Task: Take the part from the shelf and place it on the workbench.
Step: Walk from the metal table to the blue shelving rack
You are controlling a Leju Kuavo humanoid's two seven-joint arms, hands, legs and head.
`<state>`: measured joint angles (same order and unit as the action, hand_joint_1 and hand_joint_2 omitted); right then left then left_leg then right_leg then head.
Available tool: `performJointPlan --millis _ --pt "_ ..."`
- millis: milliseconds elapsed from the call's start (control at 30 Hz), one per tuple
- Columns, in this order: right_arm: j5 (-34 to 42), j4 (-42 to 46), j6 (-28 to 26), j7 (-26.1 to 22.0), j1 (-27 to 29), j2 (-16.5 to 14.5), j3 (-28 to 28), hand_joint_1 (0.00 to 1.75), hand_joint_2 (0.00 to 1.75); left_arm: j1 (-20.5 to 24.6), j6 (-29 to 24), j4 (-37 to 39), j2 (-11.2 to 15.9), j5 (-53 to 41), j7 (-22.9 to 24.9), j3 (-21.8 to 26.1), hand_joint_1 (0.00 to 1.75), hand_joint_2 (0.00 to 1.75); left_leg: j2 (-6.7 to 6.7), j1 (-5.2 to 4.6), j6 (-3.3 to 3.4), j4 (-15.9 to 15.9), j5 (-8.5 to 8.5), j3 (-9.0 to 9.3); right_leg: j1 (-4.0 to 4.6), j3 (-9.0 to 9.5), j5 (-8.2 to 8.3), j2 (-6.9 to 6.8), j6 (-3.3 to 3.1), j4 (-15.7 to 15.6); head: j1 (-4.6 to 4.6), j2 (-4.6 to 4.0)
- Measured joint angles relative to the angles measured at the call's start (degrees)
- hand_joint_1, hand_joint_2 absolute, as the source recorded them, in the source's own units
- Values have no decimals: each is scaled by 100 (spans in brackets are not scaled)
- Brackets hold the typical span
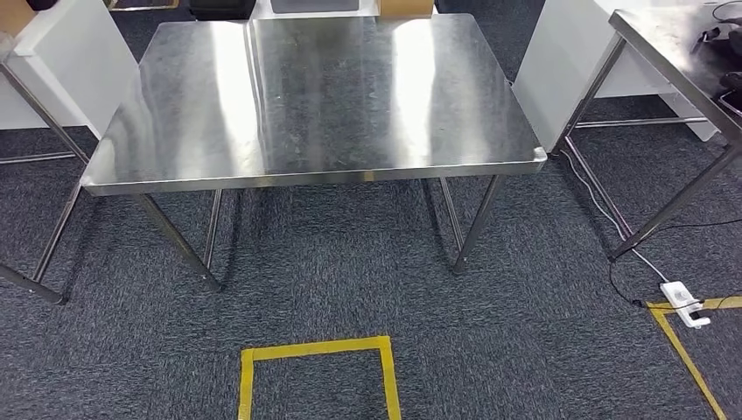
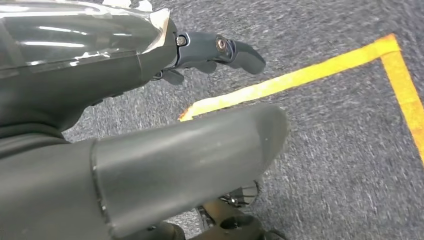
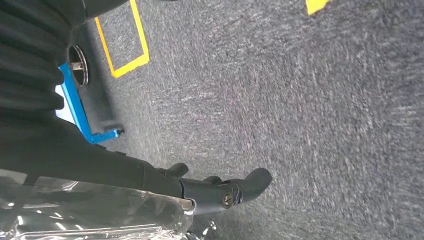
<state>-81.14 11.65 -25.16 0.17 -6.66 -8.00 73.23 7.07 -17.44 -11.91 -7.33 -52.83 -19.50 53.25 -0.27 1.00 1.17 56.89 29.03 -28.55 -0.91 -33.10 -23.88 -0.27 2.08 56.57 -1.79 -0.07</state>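
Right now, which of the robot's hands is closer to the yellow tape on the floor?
Left, it seems. The left hand hangs with the yellow tape just past its fingers; the right hand hangs over grey carpet, with tape lying well off from its fingers.

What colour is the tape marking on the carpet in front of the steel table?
Yellow tape, clearest in the head view.

Head view: bright, even overhead lighting. Two broad glare bands cross the steel workbench [image 1: 315, 96] top at 11 and 1 o'clock; soft shadows lie beneath it. Wrist views: carpet [image 3: 325, 115] shows motion blur. The left hand [image 2: 150, 165] is near and out of focus.
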Motion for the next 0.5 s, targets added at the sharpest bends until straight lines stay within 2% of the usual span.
performJointPlan --millis 33,67,133,167,200,233,267,300,333,400,433,467,500 --pt "1 0 0 -1 4 3 2 0 175 3 0 0 -4 -1 3 -1 0 0 15 -8 62 -28 -51 -33 2 -38 -23 4 31 30 2 0" --pt "2 -1 0 -2 7 7 3 0 175 8 0 0 -8 -1 6 -2 0 0 30 -10 136 -57 -115 -78 7 -108 -138 8 25 148 -7 0" --pt "3 -2 0 -9 7 14 5 0 175 15 0 -1 -13 -2 10 -5 0 0 58 -26 231 -83 -242 -198 -2 -327 -602 14 -62 720 -28 0" --pt "3 -2 0 -13 7 14 5 0 175 15 0 -1 -13 -2 11 -9 0 0 67 -35 253 -80 -299 -278 -7 -439 -847 14 -95 1114 -41 0" --pt "4 -2 0 -17 7 14 5 0 175 14 0 -1 -13 -2 13 -14 0 0 76 -44 254 -77 -357 -350 -10 -505 -1000 14 -90 1453 -47 0" --pt "4 -2 0 -19 8 16 5 0 175 13 0 0 -15 -2 14 -19 0 0 85 -51 253 -72 -412 -422 -12 -498 -1039 15 -54 1651 -49 0" --pt "4 -2 0 -20 9 19 5 0 175 13 0 0 -16 -2 15 -24 0 0 90 -58 245 -66 -465 -492 -13 -393 -975 15 -1 1651 -50 0" --pt "4 -2 0 -20 7 23 5 0 175 12 0 0 -18 -2 16 -27 0 0 92 -62 233 -60 -515 -557 -12 -180 -851 15 49 1434 -52 0" --pt "3 -2 0 -20 2 27 5 0 175 13 0 0 -19 -2 17 -30 0 0 93 -65 216 -52 -563 -616 -12 115 -734 14 76 1051 -54 0" --pt "1 -2 0 -20 -21 34 5 0 175 15 1 0 -19 -2 18 -37 0 0 98 -84 162 -28 -651 -708 34 701 -669 18 55 171 -60 0" --pt "1 -2 0 -21 -31 37 5 0 175 17 3 0 -20 -3 18 -40 0 0 103 -92 131 -21 -700 -737 64 849 -697 22 26 -109 -60 0" --pt "0 -2 0 -22 -34 39 5 0 175 18 5 0 -21 -4 18 -43 0 0 108 -96 97 -24 -750 -759 103 898 -723 27 -5 -248 -60 0" --pt "0 -3 0 -23 -29 37 5 0 175 16 8 0 -20 -5 18 -44 0 0 109 -98 61 -32 -802 -772 103 860 -713 28 -47 -285 -58 0"
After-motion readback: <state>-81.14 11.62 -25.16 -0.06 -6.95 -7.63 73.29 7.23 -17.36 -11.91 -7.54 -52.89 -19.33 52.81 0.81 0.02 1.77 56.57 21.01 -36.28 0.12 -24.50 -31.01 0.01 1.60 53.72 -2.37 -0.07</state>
